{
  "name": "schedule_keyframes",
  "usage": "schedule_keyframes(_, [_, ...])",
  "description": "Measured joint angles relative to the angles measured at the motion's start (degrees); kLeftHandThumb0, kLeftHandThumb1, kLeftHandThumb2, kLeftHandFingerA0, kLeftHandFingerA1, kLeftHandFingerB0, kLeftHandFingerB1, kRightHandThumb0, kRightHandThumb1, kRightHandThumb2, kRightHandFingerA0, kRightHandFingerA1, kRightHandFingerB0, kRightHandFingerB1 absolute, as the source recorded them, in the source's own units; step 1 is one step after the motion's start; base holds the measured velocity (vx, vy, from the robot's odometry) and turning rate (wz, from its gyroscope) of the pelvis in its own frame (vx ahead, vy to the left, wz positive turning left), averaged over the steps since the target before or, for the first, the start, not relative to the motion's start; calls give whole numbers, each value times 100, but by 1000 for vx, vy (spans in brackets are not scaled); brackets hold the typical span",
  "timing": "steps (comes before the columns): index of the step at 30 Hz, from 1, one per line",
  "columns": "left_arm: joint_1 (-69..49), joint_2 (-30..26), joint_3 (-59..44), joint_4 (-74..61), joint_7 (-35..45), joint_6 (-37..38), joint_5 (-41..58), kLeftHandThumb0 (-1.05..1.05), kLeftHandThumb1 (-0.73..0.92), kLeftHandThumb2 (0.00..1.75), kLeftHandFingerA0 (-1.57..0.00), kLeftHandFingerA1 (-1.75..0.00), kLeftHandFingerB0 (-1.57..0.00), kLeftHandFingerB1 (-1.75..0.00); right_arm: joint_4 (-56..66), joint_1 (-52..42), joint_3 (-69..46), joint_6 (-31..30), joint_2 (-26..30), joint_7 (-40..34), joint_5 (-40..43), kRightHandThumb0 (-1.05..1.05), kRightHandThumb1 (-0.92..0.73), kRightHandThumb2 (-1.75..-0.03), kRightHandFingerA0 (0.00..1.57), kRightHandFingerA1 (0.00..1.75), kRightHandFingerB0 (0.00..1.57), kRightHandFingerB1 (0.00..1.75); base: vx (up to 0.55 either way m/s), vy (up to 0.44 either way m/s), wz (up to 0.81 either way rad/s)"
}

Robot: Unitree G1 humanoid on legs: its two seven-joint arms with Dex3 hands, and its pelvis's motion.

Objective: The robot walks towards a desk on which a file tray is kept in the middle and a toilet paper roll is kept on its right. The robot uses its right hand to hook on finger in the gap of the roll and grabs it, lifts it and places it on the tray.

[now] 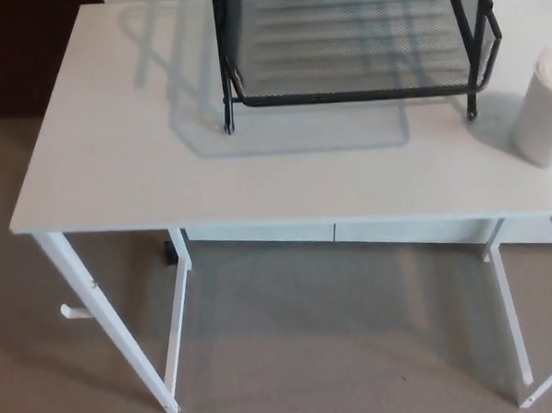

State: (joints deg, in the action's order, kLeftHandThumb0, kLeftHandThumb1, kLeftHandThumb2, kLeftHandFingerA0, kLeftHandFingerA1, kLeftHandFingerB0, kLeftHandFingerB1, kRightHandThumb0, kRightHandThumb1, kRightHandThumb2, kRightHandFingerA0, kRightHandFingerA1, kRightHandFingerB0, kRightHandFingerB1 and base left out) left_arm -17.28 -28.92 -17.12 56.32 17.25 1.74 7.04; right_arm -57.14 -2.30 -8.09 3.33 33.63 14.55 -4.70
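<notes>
On the white counter I see the black file tray with the toilet paper roll upright beside it; no fingers show, so their state I cannot tell.

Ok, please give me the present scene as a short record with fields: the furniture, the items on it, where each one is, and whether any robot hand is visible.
surface: white desk with thin white legs, on a grey-brown carpet
middle item: black wire file tray, standing on the desk, cut off by the top edge of the picture
right item: toilet paper roll, white, upright, on the desk right of the tray, partly cut by the picture edge
roll and tray: apart, not touching
tray contents: nothing visible inside
robot hands: none in view
task state: roll not yet grabbed
</notes>
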Motion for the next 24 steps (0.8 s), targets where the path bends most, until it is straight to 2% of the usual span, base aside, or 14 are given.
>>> schedule_keyframes(2, [-30, 0, 14, -25, -17, 4, -9, -84, 73, 121, -3, -59, -4, -52, -14, 6, 46, -30, 2, 23, 1, -89, -58, -97, 2, 14, 10, 19, 170, 81, -13])
schedule_keyframes(5, [-29, 6, 17, -20, -28, 2, -9, -85, 72, 119, -9, -62, -9, -55, -34, -5, 75, -67, 9, 40, 3, -89, -58, -97, 2, 14, 10, 19, 196, 139, -6])
schedule_keyframes(6, [7, 28, 29, -22, -31, -1, -10, -90, 75, 121, -5, -60, -7, -53, -44, -5, 81, -79, 12, 43, 4, -89, -58, -97, 2, 14, 10, 19, 312, 301, 19])
schedule_keyframes(9, [40, -28, 11, -85, -55, -3, -6, -82, 72, 121, 0, -57, -6, -51, -35, 34, 104, -82, 10, 56, 8, -89, -58, -97, 2, 14, 10, 19, 256, 239, -12])
schedule_keyframes(10, [39, -30, 7, -108, -56, -2, -5, -93, 75, 120, -10, -64, -10, -56, -36, 33, 110, -82, 6, 59, 9, -89, -58, -97, 2, 14, 10, 19, 138, 107, 3])
schedule_keyframes(11, [39, -29, 4, -112, -58, -2, -5, -84, 71, 118, -4, -60, -10, -53, -36, 34, 113, -83, 6, 60, 9, -89, -58, -97, 2, 14, 10, 19, 150, 87, 3])
schedule_keyframes(13, [33, -28, 0, -99, -60, -2, -4, -82, 72, 118, -5, -60, -10, -53, -37, 34, 115, -85, 7, 62, 12, -89, -58, -97, 2, 14, 10, 19, 123, 11, 7])
schedule_keyframes(14, [21, -29, -1, -104, -60, -2, -4, -81, 75, 121, -5, -59, -4, -51, -36, 34, 116, -86, 7, 63, 14, -89, -58, -97, 2, 14, 10, 19, 99, 5, 10])
schedule_keyframes(19, [-94, -28, 13, -145, -61, -1, -5, -88, 78, 121, -2, -57, -7, -49, -37, 37, 131, -89, 8, 70, 16, -89, -58, -97, 2, 14, 10, 19, 103, -72, 5])
schedule_keyframes(20, [-117, -28, 15, -154, -62, -2, -6, -90, 92, 73, -12, -68, -5, -55, -37, 38, 134, -90, 8, 72, 16, -89, -58, -97, 2, 14, 10, 19, 40, -161, 1])
schedule_keyframes(21, [-125, -12, 31, -133, -69, 1, -10, -90, 92, 73, -1, -59, -5, -49, -39, 46, 133, -93, 18, 74, 17, -46, -79, -62, 34, 117, 31, 86, 129, -119, 0])
schedule_keyframes(22, [-126, -16, 34, -121, -73, 9, -12, -85, 74, 120, -2, -54, -10, -49, -43, 38, 59, -96, -48, 81, 53, -78, -57, -95, 0, 27, 8, 24, 149, -166, 37])
schedule_keyframes(23, [-109, -5, 39, -114, -74, 14, -10, -85, 74, 120, -2, -54, -10, -49, -34, 7, -93, -93, -83, 69, 108, -78, -57, -95, 0, 27, 8, 24, 129, -128, 29])
schedule_keyframes(24, [-98, 20, 40, -60, -72, 29, -9, -87, 75, 121, 0, -55, -9, -49, -1, 14, -176, -173, -103, -53, 121, -72, -47, -87, 0, 21, 11, 35, 133, -125, -9])
